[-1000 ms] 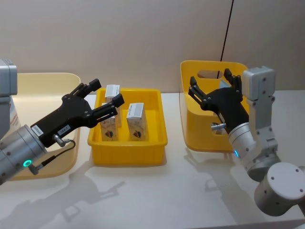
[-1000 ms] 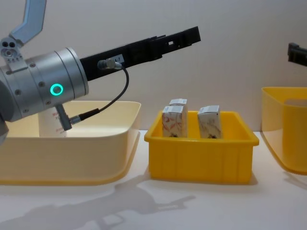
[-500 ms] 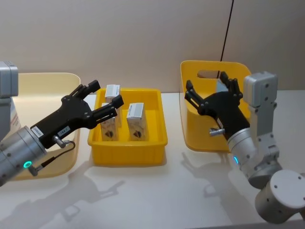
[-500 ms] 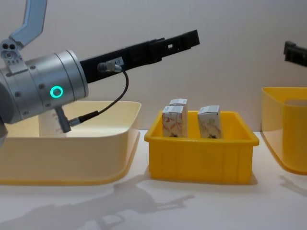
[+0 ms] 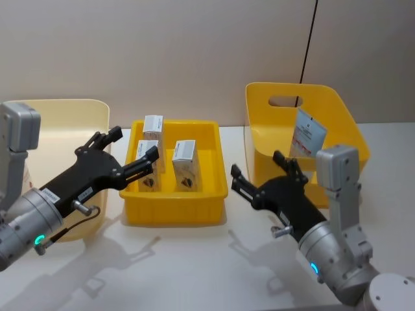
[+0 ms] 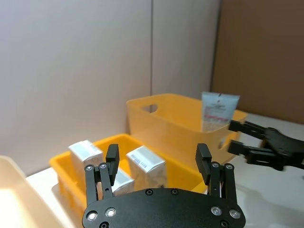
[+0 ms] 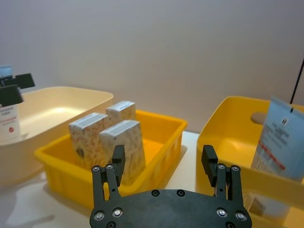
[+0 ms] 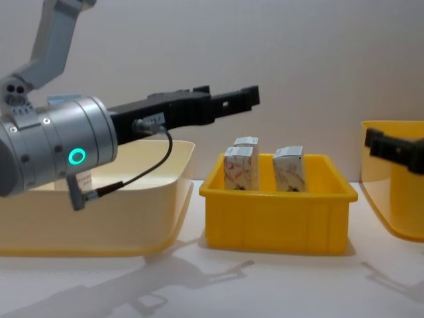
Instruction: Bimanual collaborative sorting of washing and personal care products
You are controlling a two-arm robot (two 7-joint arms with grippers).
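Three white cartons with reddish swirls point(image 5: 184, 165) point(image 8: 289, 169) point(image 7: 124, 142) stand in the low yellow tray point(image 5: 175, 210). A pale-blue tube point(image 5: 308, 133) point(image 6: 218, 109) point(image 7: 280, 137) leans upright in the tall yellow bin point(image 5: 259, 155). Another pale tube with red print point(image 7: 8, 126) stands in the cream bin point(image 5: 65, 110). My left gripper point(image 5: 133, 144) point(image 8: 245, 99) hovers open over the tray's left edge, holding nothing. In front of the yellow bin, my right gripper point(image 5: 256, 165) point(image 7: 163, 159) is open and holds nothing too.
The tray sits between the cream bin point(image 8: 132, 225) on the left and the yellow bin point(image 8: 391, 199) on the right. Bare table point(image 5: 194, 265) lies in front of all three. A wall stands close behind, with a black cable point(image 5: 310, 39) running down it.
My right gripper has drawn back out of the yellow bin toward me and to the left, uncovering the tube standing there. My left gripper has pulled back a little and lowered.
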